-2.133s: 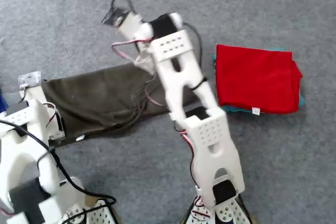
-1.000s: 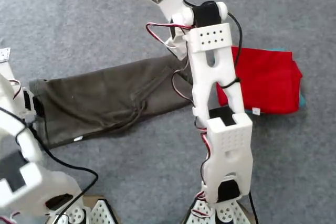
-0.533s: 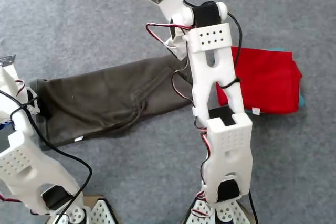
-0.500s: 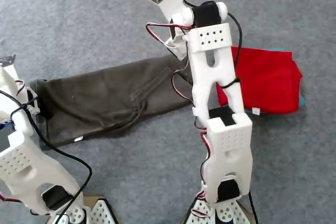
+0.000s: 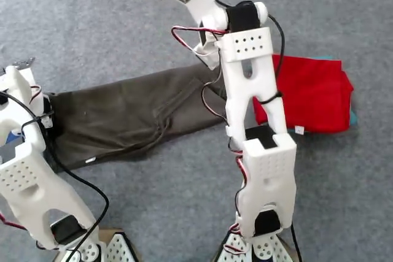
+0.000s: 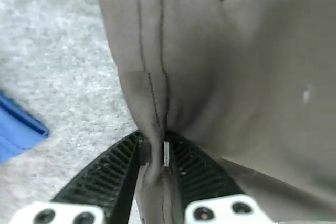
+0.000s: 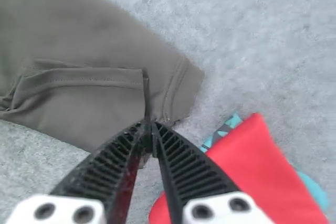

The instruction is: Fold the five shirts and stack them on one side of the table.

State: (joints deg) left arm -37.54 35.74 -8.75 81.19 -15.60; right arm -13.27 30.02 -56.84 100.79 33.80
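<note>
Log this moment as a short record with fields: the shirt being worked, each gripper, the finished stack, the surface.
Shirt in work: dark olive shirt, laid out as a long band
Left gripper: jaws shut on a seamed edge at one end of the dark olive shirt
Right gripper: jaws shut and empty, above the opposite end, next to the stack
Stack: folded red shirt on top of a teal shirt
Surface: grey table

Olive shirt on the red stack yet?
No, the olive shirt lies stretched out on the table, beside the red shirt.
</note>
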